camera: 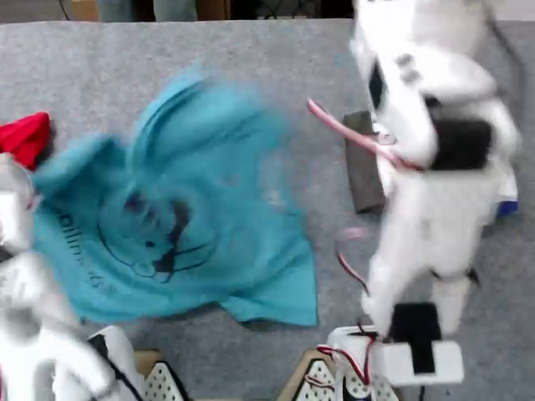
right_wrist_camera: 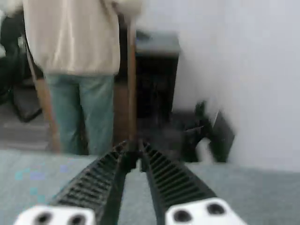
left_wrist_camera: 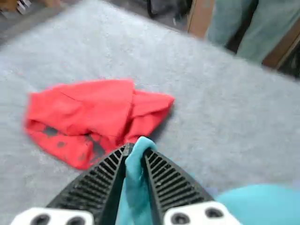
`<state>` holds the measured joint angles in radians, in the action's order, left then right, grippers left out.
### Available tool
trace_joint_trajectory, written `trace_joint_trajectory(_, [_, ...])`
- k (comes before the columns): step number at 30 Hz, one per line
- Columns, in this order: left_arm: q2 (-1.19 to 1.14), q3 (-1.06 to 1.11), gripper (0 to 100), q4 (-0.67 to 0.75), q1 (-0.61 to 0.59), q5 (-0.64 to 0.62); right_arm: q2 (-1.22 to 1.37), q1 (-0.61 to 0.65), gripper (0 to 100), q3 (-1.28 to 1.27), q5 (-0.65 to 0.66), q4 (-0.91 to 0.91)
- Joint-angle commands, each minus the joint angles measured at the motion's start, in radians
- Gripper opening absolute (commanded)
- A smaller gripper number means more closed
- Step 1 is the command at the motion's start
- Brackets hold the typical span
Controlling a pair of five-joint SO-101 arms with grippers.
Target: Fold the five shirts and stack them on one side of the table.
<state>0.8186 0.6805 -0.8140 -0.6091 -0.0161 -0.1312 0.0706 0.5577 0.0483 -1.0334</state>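
Observation:
A teal shirt (camera: 180, 225) with a dark print lies spread and rumpled on the left half of the grey table. My left gripper (left_wrist_camera: 135, 146) is shut on a fold of the teal shirt (left_wrist_camera: 136, 176) at its edge. Just beyond the fingertips lies a crumpled red shirt (left_wrist_camera: 89, 117), which sits at the table's far left edge (camera: 25, 135) in the high view. My right arm (camera: 426, 117) is raised above the right side of the table. My right gripper (right_wrist_camera: 133, 151) is shut with nothing in it and points out over the table's far edge into the room.
A dark folded piece (camera: 361, 167) lies right of centre, next to the right arm. Something blue (camera: 506, 207) peeks out behind that arm. The arm bases (camera: 401, 355) stand at the front edge. A person (right_wrist_camera: 79, 61) stands beyond the table.

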Motion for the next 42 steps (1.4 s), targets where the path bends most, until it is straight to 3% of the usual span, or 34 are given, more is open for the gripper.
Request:
trace_joint_trajectory(1, [-0.103,0.174,3,0.657,0.056,0.009,0.073,0.068,1.4,-0.134,0.005,0.229])
trace_joint_trajectory(3, [-0.236,0.124,3,0.809,0.076,0.009,0.137,0.086,1.4,-0.142,0.005,0.316])
trace_joint_trajectory(6, [-0.468,-0.056,3,0.796,0.102,0.009,0.239,0.103,1.4,-0.124,0.005,0.358])
trace_joint_trajectory(10, [-0.709,-0.255,3,0.592,0.096,0.011,0.366,0.161,1.4,-0.102,0.009,0.27])
trace_joint_trajectory(15, [-0.798,-0.331,3,0.341,0.012,0.014,0.533,0.262,4.1,-0.101,0.012,0.129])
trace_joint_trajectory(21, [-0.776,-0.325,3,0.046,-0.038,0.195,0.699,0.396,22.1,-0.101,0.005,0.043])
trace_joint_trajectory(24, [-0.775,-0.3,3,-0.087,-0.038,0.265,0.748,0.471,25.5,-0.101,0.005,0.021])
trace_joint_trajectory(29, [-0.773,-0.197,3,-0.149,-0.074,0.284,0.814,0.574,24.7,-0.101,0.003,-0.023])
trace_joint_trajectory(34, [-0.773,-0.101,3,-0.144,-0.11,0.327,0.905,0.585,24.4,-0.099,-0.043,-0.017])
trace_joint_trajectory(36, [-0.773,-0.09,3,-0.149,-0.124,0.348,0.947,0.562,20.8,-0.097,-0.049,-0.025])
trace_joint_trajectory(40, [-0.712,-0.096,3,-0.167,-0.174,0.35,0.964,0.488,0.5,-0.022,-0.048,-0.137])
trace_joint_trajectory(42, [-0.651,-0.096,3,-0.199,-0.183,0.35,0.96,0.46,3.5,0.031,-0.049,-0.259])
